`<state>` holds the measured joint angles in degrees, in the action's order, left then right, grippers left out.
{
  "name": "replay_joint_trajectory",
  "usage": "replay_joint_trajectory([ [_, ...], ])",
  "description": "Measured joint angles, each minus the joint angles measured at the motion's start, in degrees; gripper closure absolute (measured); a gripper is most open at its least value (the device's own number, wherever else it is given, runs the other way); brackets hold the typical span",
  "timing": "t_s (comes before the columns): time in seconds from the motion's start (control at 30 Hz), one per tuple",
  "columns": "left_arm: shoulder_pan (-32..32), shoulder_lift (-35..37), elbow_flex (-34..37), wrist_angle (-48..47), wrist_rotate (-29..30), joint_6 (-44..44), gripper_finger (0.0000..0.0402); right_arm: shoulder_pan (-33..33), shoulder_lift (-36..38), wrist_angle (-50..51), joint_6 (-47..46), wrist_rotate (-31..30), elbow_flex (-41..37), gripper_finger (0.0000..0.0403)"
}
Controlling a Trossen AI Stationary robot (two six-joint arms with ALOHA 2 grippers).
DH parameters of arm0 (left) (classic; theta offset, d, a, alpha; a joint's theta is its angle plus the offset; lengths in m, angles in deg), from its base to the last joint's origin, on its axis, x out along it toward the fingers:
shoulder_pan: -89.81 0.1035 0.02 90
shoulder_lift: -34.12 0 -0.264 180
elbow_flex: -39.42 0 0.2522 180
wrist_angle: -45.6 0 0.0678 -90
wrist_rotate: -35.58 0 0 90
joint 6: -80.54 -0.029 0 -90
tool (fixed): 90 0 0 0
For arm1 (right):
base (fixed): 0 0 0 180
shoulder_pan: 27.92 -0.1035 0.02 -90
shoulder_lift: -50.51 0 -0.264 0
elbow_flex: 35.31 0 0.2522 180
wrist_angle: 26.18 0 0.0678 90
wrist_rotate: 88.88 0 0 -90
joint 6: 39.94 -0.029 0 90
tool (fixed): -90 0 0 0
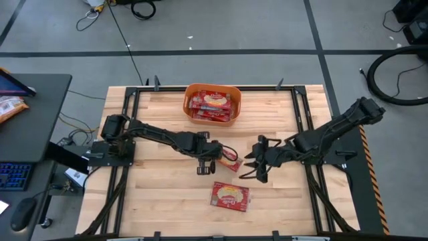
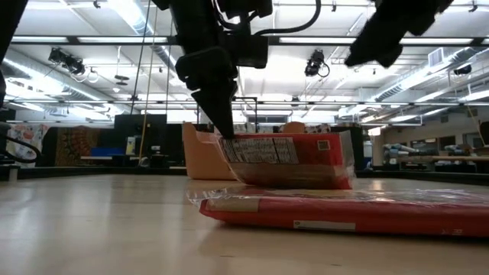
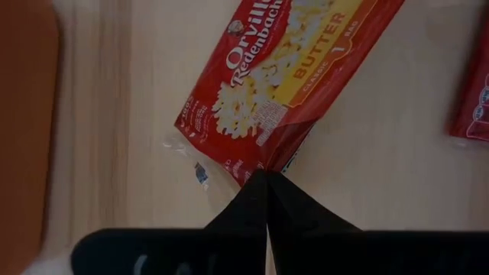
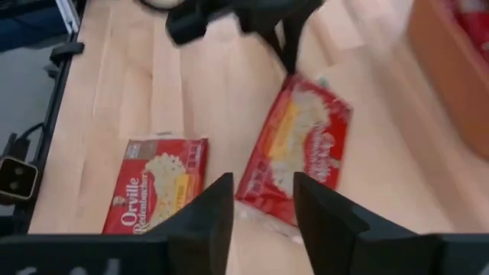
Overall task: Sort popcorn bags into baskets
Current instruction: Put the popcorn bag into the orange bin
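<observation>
The left gripper point(image 1: 221, 154), clamped on only 1 corner of a popcorn bag point(image 1: 230, 161), could drop it short of the far basket point(image 1: 212, 90); the right gripper point(image 1: 253, 165) is moving with fingers opening, holding nothing.

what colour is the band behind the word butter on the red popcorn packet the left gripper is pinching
Yellow, on the flat red popcorn packet pinched by the left gripper; clearest in the left wrist view.

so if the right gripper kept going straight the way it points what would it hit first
Probably the popcorn bag that the left gripper is pinching by a corner. The open right gripper points right at it, with the bag's near edge just beyond its fingertips. Depth is hard to judge.
</observation>
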<state>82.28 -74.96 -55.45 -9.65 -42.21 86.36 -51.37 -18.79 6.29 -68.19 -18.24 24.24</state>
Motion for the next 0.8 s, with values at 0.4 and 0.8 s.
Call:
replay_joint_trajectory([
  [0.4, 0.0, 0.0, 0.0, 0.7, 0.0, 0.0, 0.0401, -0.5, -11.0, -9.2, 3.4, 2.1, -1.5, 0.015],
  [0.8, 0.2, 0.1, 0.0, 1.1, -0.5, 2.6, 0.0401, -3.4, -19.8, -13.2, 7.5, -8.0, -1.1, 0.0148],
])
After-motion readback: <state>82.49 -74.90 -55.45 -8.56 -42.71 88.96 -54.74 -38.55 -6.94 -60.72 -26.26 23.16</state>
